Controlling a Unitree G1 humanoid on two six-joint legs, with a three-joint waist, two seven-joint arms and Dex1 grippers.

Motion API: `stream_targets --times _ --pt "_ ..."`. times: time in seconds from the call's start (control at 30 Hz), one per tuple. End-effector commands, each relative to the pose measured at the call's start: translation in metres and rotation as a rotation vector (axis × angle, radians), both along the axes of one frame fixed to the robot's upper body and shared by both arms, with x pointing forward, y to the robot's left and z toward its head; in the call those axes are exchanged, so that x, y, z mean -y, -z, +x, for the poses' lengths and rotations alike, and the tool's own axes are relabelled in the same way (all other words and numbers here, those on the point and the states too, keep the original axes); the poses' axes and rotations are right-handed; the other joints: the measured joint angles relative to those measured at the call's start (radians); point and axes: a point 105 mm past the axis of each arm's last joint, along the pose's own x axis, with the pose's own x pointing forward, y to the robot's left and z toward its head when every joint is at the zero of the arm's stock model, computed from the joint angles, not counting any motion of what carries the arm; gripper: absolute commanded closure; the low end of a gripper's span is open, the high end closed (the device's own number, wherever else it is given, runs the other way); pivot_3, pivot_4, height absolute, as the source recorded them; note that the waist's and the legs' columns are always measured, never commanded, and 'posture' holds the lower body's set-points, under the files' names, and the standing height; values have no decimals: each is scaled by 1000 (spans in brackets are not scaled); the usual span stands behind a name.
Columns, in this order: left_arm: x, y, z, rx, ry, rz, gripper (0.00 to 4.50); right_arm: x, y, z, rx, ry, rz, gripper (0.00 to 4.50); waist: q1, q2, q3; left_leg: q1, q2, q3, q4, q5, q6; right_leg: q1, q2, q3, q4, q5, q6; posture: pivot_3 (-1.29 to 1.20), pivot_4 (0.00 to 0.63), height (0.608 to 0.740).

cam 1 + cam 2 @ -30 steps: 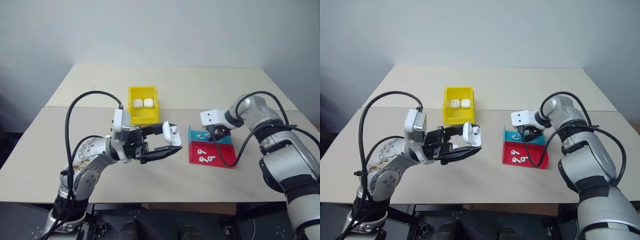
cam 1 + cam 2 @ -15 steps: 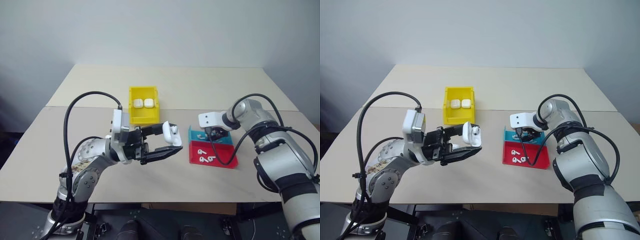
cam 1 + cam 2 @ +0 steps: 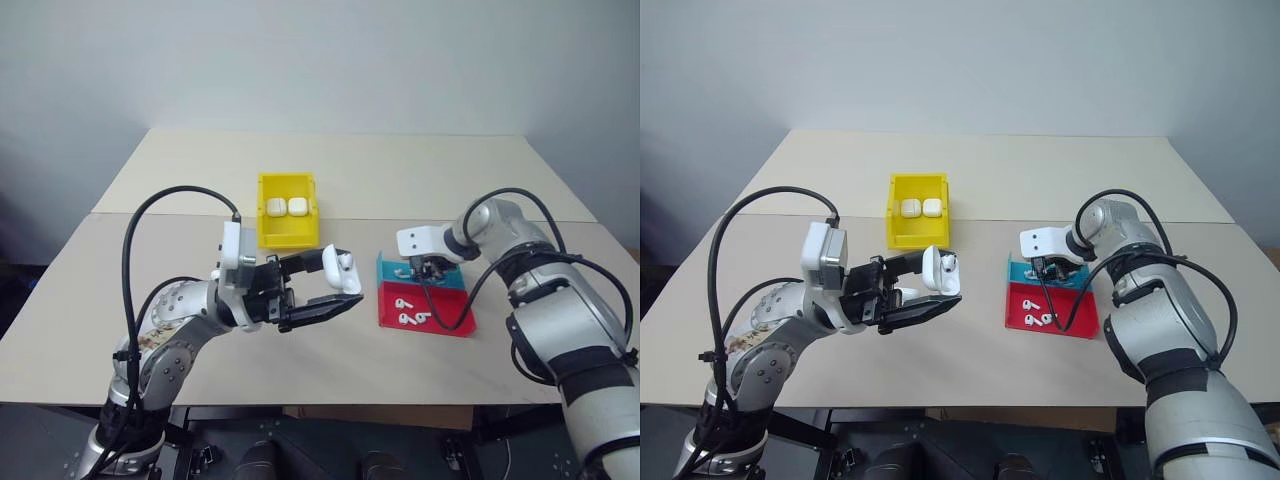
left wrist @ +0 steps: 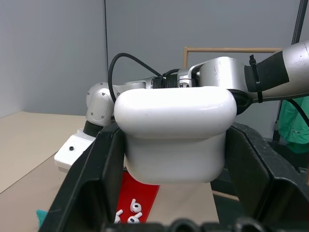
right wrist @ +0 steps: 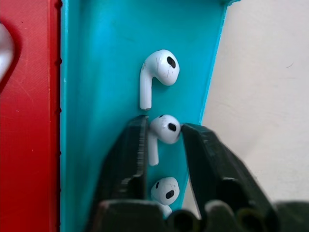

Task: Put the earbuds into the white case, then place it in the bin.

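Head view: left gripper [image 3: 335, 285] holds the white case [image 3: 341, 268] aloft at table centre; the bin [image 3: 287, 208], at 11 o'clock from it, contains two cases.

Right wrist view: right gripper [image 5: 164, 137] pinches one earbud [image 5: 163, 130] in the teal tray [image 5: 96, 72], stem along the fingers; three earbuds there.

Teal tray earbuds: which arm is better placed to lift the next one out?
Right. The right gripper has its fingers on either side of an earbud in the teal tray, while the left gripper is shut on the white case.
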Motion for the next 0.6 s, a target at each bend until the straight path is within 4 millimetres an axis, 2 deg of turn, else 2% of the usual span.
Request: stream_targets --times 0.03,0.27,0.47,0.6 --pt "0 -10 -9 44 23 -14 1713 2 -2 0 3 5 13 4469 0 0 0 0 0 0 0 0 0 0 0 0 0 0 0 0 150 740" --pt "1 -10 -9 41 34 -16 1713 1 -9 -2 -25 60 134 4469 0 0 0 0 0 0 0 0 0 0 0 0 0 0 0 0 150 740" --pt "2 -11 -7 40 53 -15 1713 7 -35 1 23 75 182 4469 1 0 0 0 0 0 0 0 0 0 0 0 0 0 0 0 150 740" --pt "1 -12 -5 45 62 -6 1713 -3 -55 -2 19 15 222 3589 -1 1 0 0 0 0 0 0 0 0 0 0 0 0 0 0 150 740"
